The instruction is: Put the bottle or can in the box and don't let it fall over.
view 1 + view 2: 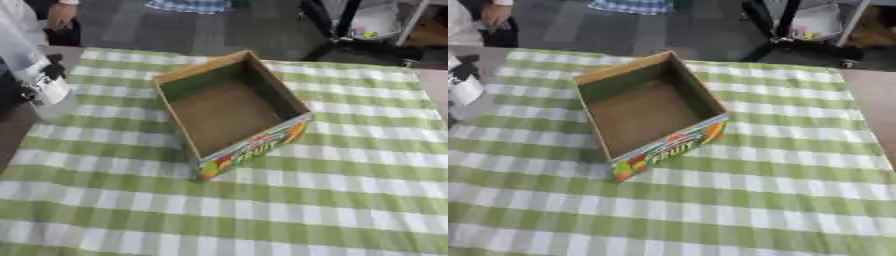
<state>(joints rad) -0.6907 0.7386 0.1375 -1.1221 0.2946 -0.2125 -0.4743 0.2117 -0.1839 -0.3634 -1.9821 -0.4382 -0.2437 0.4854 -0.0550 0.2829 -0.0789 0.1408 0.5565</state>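
The box (229,112) is open-topped cardboard and sits on the table (350,200), turned at an angle so one corner points toward the near edge. Its inside has a brown floor and dark green walls, and nothing lies in it. The near outer wall carries a bright printed panel in red, orange, yellow and green, with the word "FRUIT" legible in the right eye view; any smaller print on it cannot be read. The tablecloth (780,210) is a green and white check and covers the table around the box on all sides.

At the left edge, in the left eye view, a white and black part of the robot's left arm (39,82) reaches in over the table's far left corner, well apart from the box. Whether this is the hand itself, and how its fingers stand, cannot be told, and nothing can be seen held in it. The right hand shows in neither view.

No bottle or can is visible in either view.

Beyond the table's far edge lies dark floor with a black stand (776,30) at upper right. Nothing stands between the arm and the box.
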